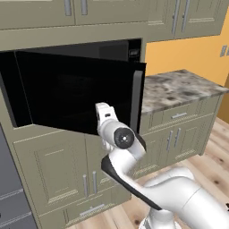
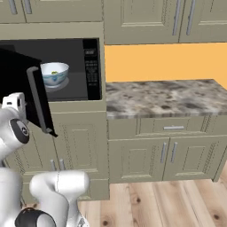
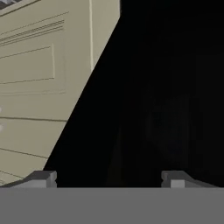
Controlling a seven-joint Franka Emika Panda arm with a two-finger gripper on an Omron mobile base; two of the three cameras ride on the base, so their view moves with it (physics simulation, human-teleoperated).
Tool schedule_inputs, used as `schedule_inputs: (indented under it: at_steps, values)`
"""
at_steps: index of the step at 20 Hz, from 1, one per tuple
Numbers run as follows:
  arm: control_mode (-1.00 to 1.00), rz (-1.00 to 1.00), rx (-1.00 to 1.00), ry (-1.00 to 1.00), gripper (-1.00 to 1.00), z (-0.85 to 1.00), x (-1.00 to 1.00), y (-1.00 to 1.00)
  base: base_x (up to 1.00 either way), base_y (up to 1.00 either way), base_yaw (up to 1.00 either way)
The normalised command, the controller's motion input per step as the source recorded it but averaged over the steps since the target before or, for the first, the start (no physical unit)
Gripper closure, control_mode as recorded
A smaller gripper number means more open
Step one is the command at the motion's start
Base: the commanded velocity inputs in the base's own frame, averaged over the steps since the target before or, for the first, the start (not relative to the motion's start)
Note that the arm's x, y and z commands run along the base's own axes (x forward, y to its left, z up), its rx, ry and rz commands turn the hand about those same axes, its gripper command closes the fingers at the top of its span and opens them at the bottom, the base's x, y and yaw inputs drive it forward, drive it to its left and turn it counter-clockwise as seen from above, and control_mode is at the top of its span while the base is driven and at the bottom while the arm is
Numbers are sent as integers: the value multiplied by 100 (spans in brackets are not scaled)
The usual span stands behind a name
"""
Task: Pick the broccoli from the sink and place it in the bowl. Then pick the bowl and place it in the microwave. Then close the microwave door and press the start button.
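I've got the claw (image 3: 108,179) right up against the microwave door (image 3: 166,96), its two tips spread wide with nothing between them. Past them it's just black glossy panel, with a beige cabinet door (image 3: 39,87) off to the left of it. From the left base camera the hand itself is visible just above the arm's round wrist joint, in front of the door's lower edge, near the long grey bar handle (image 1: 135,100). The door stands partly open, swung out toward me on its left hinge. Over on the right base camera I can see into the microwave (image 2: 75,66): the bowl (image 2: 54,73) is inside, sitting on the round grey turntable (image 2: 55,85), and there's a small yellow-green speck in it, the broccoli (image 2: 54,72). The control panel (image 2: 91,68) runs down the cavity's right side. To the right, the speckled stone worktop (image 2: 164,97) stretches off over drawers and cabinets, orange wall behind.
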Motion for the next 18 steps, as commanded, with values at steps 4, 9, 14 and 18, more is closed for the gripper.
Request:
schedule_inputs:
  at_steps: [4, 9, 14, 18]
  values:
    - [-100, -2, -17, 0, -100, 0, 14, -4, 0, 0, 0]
    - [-100, 0, -19, 0, -100, 0, 17, -1, 0, 0, 0]
    - [-100, -4, -17, 1, -100, 0, 47, -5, 0, 0, 0]
    - [-100, -5, -11, 0, -100, 0, 51, -21, 0, 0, 0]
